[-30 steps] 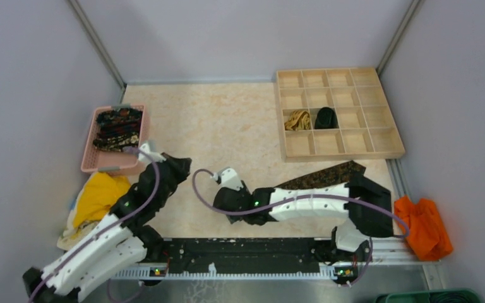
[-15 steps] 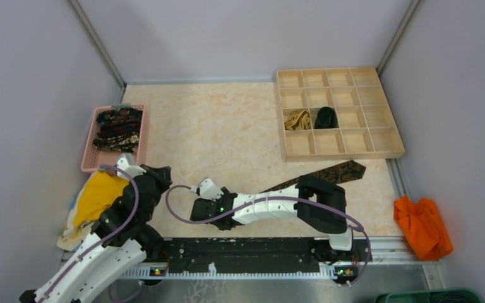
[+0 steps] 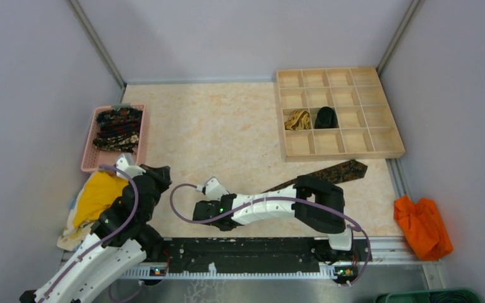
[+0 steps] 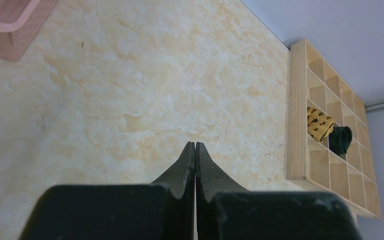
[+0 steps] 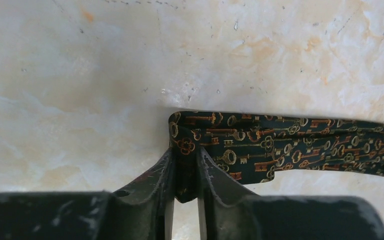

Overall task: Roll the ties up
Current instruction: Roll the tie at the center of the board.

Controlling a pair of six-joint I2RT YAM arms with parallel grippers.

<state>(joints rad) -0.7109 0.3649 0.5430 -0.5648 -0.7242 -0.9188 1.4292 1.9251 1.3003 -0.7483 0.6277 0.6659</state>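
My right gripper [image 5: 185, 160] is clamped on the narrow end of the key-patterned tie [image 5: 280, 150]. The rest of it lies flat on the worktop [image 5: 80, 60], running off to that gripper's right. My left gripper [image 4: 195, 146] has its fingers pressed together on nothing, over bare worktop. Ahead and to its right, the wooden tray [image 4: 296, 110] holds a rolled tan-gold tie [image 4: 319, 125] and a rolled black tie [image 4: 341, 141] in adjoining compartments.

Cannot see most of the patterned tie [image 3: 341, 170] from above: buried under the right arm [image 3: 271, 205], bar the wide end beside the wooden tray [image 3: 379, 153]. Cut off at the right-wrist view's right edge. Cannot count the ties [image 3: 119, 128] left of the tray.
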